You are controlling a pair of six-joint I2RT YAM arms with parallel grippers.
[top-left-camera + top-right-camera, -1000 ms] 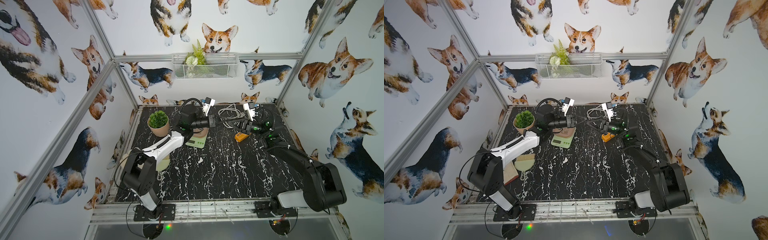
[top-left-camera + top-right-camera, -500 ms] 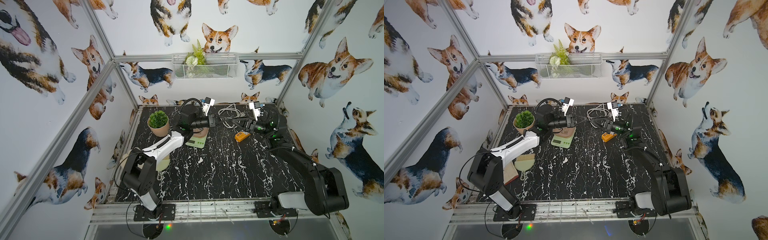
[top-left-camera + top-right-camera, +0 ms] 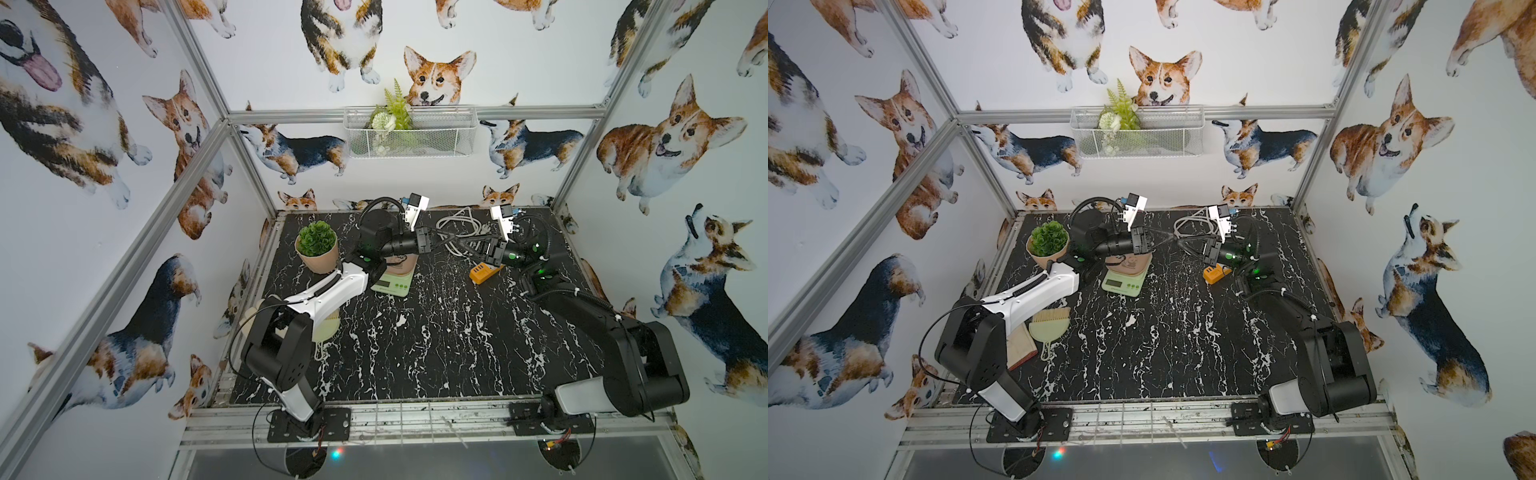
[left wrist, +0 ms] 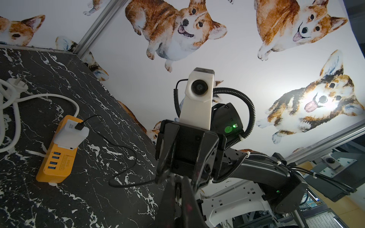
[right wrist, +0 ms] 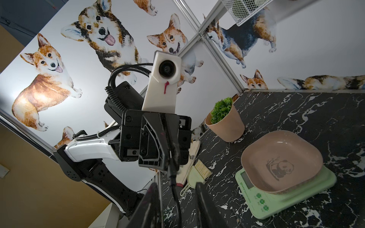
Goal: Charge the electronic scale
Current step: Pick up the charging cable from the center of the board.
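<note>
The electronic scale point(image 3: 392, 286) point(image 3: 1122, 285) point(image 5: 276, 199) is pale green and carries a pinkish tray with a panda point(image 5: 280, 161). It stands at the back left of the table. Above it my left gripper point(image 3: 448, 240) point(image 4: 177, 180) is shut on the free end of a thin black cable point(image 4: 126, 150). The cable runs from a white adapter point(image 4: 71, 134) plugged into the orange power strip point(image 3: 484, 272) point(image 4: 57, 156). My right gripper point(image 3: 473, 249) point(image 5: 176, 186) faces the left one tip to tip. Its jaws stand apart with the cable point(image 5: 175, 197) hanging between them, touching neither.
A potted plant point(image 3: 318, 245) stands left of the scale. A small brush and dustpan point(image 3: 1048, 328) and a glove point(image 5: 189, 161) lie near the left arm's base. A white cord point(image 3: 461, 222) is coiled at the back, and a wire basket point(image 3: 409, 131) hangs on the back wall.
My right gripper drew back slightly toward the right and has come in again to the left gripper's tips. The left arm and the scale have not moved.
</note>
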